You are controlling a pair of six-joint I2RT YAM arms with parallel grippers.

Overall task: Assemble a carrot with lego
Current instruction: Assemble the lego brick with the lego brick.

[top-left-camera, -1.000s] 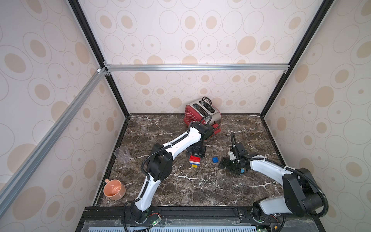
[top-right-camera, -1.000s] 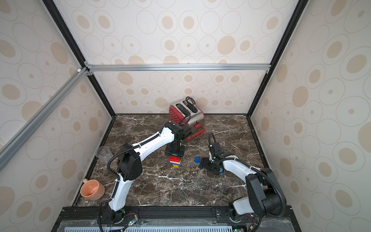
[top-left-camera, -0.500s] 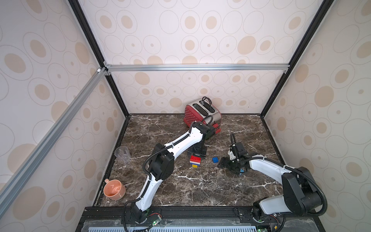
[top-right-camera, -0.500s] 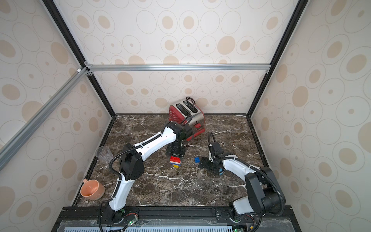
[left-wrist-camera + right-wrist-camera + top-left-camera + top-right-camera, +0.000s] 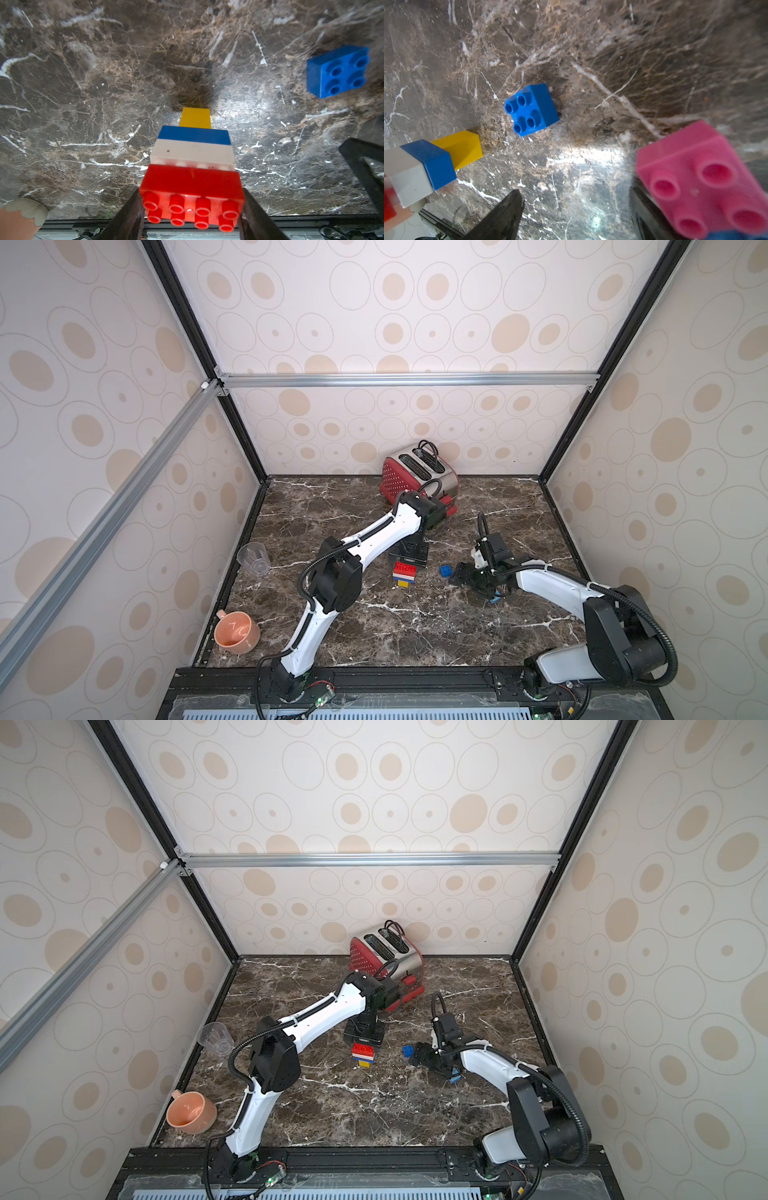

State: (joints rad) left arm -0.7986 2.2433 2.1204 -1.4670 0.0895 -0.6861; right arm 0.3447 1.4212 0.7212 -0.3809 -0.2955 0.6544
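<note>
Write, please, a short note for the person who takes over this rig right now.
The left pincer is shut on the red end of the carrot stack; its yellow tip points down at the table.
The right pincer is open and holds nothing.
Loose: one blue brick between the stack and the right pincer; one pink brick beside the right pincer.
Done: yellow, blue, white and red are joined.
Left: add the blue and pink bricks onto the red end.
</note>
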